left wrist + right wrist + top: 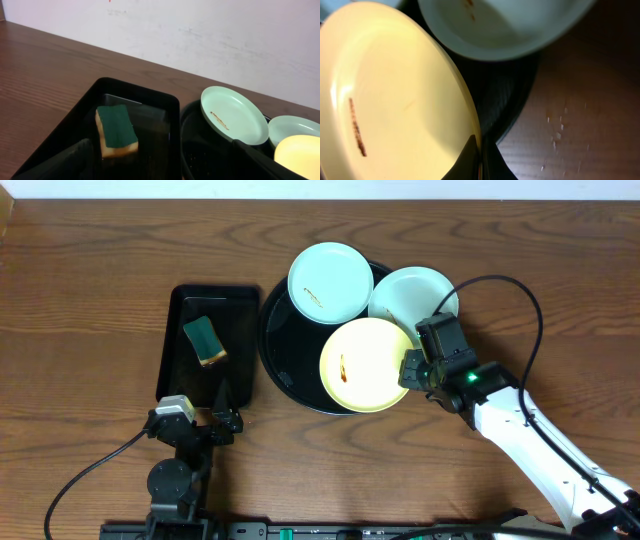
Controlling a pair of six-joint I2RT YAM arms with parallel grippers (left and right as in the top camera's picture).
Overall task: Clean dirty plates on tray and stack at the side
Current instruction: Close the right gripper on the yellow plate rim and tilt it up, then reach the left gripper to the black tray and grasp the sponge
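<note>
**Right fingers nipped on the yellow plate's rim**

Overhead: my right gripper [408, 370] sits at the right edge of the yellow plate [365, 365]. That plate lies on the near right part of the round tray [285, 345] and reaches over its rim. It has a brown streak on its left half. The left mint plate [330, 282] rests at the tray's far edge and carries a thin smear. The right mint plate [413, 293] hangs over the tray's right rim, just beside the yellow one. My left gripper [225, 415] is at the near end of the rectangular tray [172, 360], which sits on the table [80, 300] with a green-topped sponge [205, 340] lying in it.

Left wrist: my left fingers [65, 160] stand wide apart at the bottom corners with nothing gripped. The sponge lies ahead of them and the three plates are off to the right.

Right wrist: my two dark fingertips [462, 162] are drawn narrowly together on the yellow plate's rim, one on each face. The right mint plate shows above with a brown spot. I cannot tell whether the yellow plate is lifted off the tray.
</note>
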